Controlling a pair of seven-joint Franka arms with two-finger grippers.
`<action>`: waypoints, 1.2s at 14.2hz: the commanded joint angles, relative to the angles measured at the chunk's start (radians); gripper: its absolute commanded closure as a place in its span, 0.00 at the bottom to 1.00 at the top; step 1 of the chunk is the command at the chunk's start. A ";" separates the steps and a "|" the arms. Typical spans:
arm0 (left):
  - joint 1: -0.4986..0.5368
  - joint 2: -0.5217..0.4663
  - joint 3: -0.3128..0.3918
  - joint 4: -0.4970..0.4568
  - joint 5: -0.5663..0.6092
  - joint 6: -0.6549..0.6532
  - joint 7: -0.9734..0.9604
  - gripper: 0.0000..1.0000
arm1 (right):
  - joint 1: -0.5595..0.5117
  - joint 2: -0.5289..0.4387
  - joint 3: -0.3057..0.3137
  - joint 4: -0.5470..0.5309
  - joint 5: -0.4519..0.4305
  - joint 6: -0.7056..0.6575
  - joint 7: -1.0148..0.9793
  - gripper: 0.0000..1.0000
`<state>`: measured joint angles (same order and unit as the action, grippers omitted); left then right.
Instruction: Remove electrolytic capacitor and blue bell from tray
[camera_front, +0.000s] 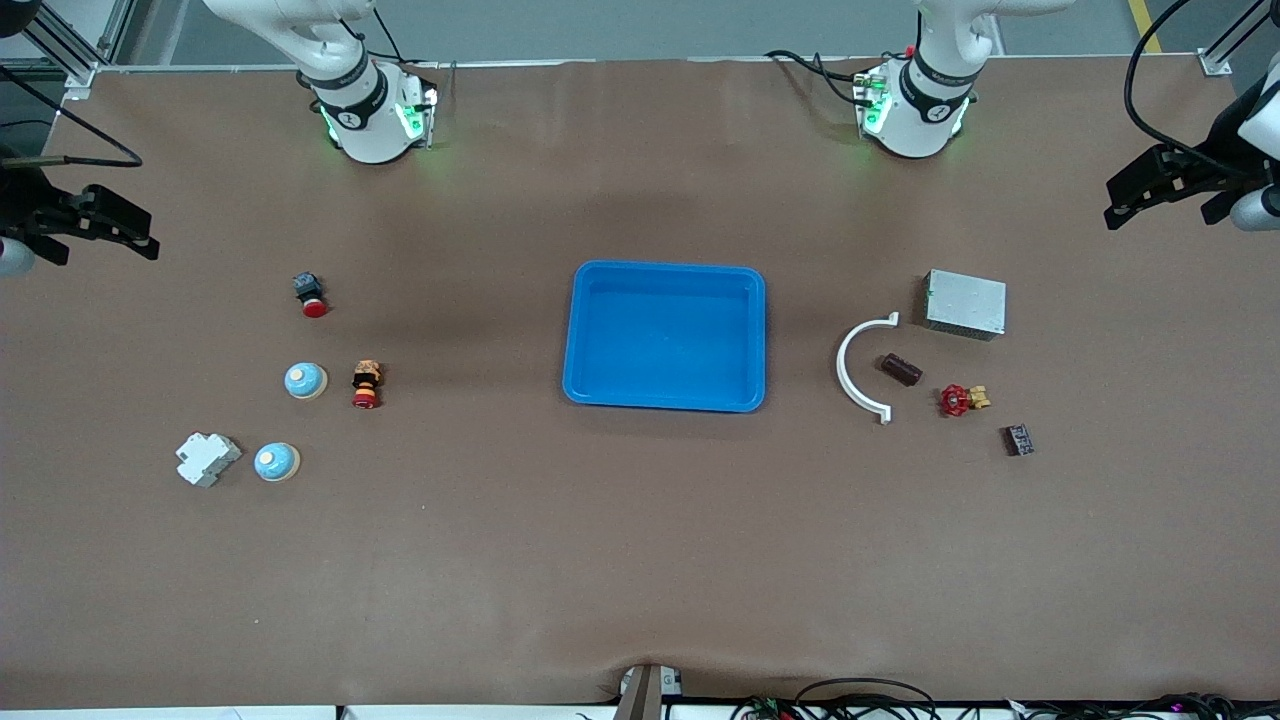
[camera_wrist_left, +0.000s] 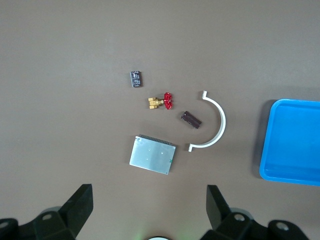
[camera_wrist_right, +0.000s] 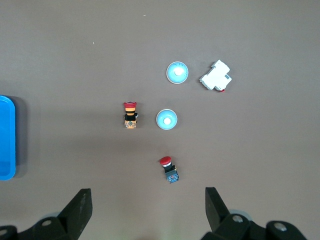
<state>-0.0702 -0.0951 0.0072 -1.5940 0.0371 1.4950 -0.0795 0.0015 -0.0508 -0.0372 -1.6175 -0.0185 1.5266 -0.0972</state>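
Blue plastic tray sat empty at mid-table; I saw nothing left in it to lift out. The electrolytic capacitor lay on the bare table toward the left arm's end, just inside the curve of the white half-ring and apart from it, with the red-handled valve close by. Two blue bells lay toward the right arm's end, well clear of the tray; which one the task meant I could not tell. Left gripper hung high over its end of the table, jaws wide, carrying nothing; right gripper likewise over its end, wide and empty. Judged both removals complete. Best handling now, as I read it: keep both arms parked high, leave the placed parts undisturbed, and confirm the tray floor is bare.
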 joint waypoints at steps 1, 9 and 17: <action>0.003 0.008 -0.007 0.017 -0.023 -0.007 -0.005 0.00 | 0.014 -0.015 -0.015 0.001 -0.005 0.003 0.005 0.00; -0.006 0.005 -0.012 0.015 -0.031 -0.015 -0.032 0.00 | 0.014 -0.021 -0.017 0.001 0.000 -0.009 0.010 0.00; 0.001 0.008 -0.010 0.022 -0.031 -0.015 -0.019 0.00 | 0.014 -0.041 -0.015 0.002 0.002 -0.011 0.010 0.00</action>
<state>-0.0762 -0.0950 0.0004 -1.5936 0.0199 1.4928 -0.1046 0.0015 -0.0778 -0.0400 -1.6093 -0.0181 1.5217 -0.0958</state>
